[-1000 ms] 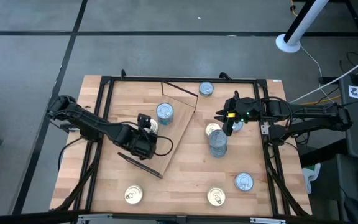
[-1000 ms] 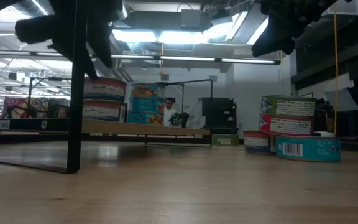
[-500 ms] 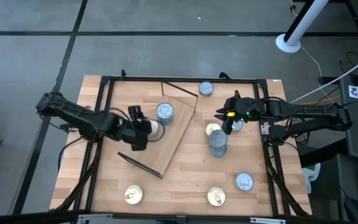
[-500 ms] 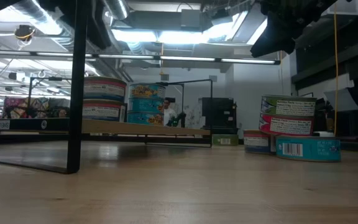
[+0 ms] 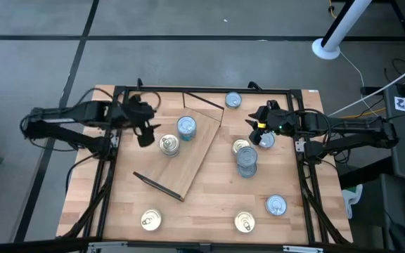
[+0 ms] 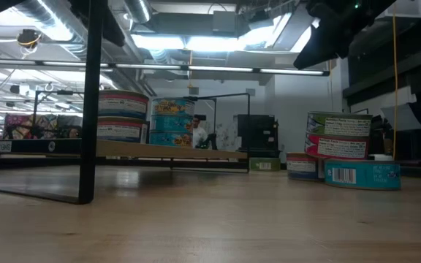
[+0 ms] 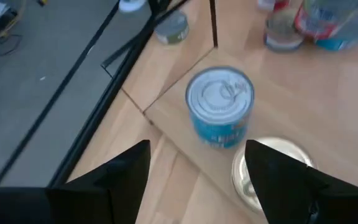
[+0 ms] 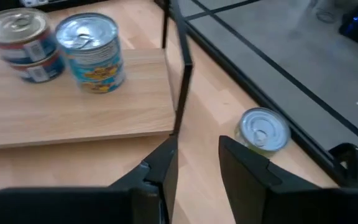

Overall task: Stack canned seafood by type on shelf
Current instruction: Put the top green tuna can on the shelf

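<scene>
1. Looking down in the high view: left gripper (image 5: 145, 125) hovers at the shelf's (image 5: 199, 158) left edge, jaws apart, empty. Right gripper (image 5: 261, 121) sits above the table right of the shelf; a silver top shows just beside it, can't tell if gripped. Shelf holds a blue-label stack (image 5: 186, 126) and a gold-lid stack (image 5: 169, 145), close together. Loose tins: one far (image 5: 233, 100), a stack right of the shelf (image 5: 246, 160), three near edge (image 5: 150, 220).
2. Low view: two stacks on the shelf (image 6: 167, 152) at left, side by side; stacked and single tins at right (image 6: 338, 146). Grippers mostly out of frame overhead.
3. Left wrist view: fingers (image 7: 129, 168) wide apart, nothing between; blue-label tin (image 7: 220, 106) ahead on the board, gold lid (image 7: 272, 171) beside it.
4. Right wrist view: fingers (image 8: 163, 165) narrowly apart, nothing clamped visibly; silver-top tin (image 8: 263, 129) on the table ahead, shelf stacks (image 8: 95, 53) beyond.
5. Step judged: sorting midway, between picks. Next move likely needs a gripper lowered squarely over a loose tin.
</scene>
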Controlling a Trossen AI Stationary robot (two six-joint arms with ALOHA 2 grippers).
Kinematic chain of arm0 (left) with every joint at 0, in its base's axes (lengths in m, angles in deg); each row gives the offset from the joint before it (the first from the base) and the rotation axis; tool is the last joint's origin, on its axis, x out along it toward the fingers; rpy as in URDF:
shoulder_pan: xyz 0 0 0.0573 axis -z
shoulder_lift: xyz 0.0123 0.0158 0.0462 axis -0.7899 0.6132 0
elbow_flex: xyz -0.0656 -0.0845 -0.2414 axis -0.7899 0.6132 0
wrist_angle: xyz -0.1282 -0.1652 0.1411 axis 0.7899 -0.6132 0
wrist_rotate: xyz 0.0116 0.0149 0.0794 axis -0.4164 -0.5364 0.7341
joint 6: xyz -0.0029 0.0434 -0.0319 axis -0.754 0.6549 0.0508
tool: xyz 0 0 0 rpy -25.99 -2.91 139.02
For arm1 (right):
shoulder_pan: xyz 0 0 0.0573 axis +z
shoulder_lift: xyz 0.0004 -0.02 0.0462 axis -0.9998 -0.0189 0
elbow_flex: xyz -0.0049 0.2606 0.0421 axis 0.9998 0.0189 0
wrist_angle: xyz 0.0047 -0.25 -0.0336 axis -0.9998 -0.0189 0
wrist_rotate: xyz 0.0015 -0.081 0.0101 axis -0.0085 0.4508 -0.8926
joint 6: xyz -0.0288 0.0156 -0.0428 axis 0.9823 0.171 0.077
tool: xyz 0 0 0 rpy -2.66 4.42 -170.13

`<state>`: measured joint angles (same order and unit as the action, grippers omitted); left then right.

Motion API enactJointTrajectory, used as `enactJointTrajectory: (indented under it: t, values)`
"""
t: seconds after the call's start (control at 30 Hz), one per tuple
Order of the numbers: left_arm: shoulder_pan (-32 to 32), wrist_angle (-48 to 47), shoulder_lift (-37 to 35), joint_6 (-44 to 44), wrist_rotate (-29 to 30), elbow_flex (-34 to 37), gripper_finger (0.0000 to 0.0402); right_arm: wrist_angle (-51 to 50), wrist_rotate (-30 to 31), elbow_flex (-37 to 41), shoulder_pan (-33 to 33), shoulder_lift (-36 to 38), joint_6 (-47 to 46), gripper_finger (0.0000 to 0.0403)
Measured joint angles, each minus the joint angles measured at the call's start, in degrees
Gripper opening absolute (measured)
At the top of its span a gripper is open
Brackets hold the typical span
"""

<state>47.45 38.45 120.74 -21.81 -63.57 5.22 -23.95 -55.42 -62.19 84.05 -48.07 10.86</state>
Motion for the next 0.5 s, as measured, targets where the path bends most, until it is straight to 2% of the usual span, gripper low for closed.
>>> enactJointTrajectory:
  t: [0.23, 0.37, 0.43, 0.5]
  values:
    - [-11.30, 11.50, -5.73, 6.92, -11.98, 7.93, 0.0258, 2.63, -0.30, -0.01, -7.85, -0.60, 2.56, 0.0191]
    - [-15.67, 13.28, -5.76, 7.16, -15.66, 10.44, 0.0258, 8.35, -0.43, -0.03, -13.68, -2.64, 9.64, 0.0220]
    - [-17.25, 13.24, -5.76, 8.04, -16.21, 11.07, 0.0258, 11.90, -2.93, -0.04, -16.69, -3.96, 14.43, 0.0224]
    - [-18.27, 13.38, -5.78, 8.61, -16.29, 11.32, 0.0258, 13.95, -8.28, -0.04, -19.97, -5.55, 18.06, 0.0223]
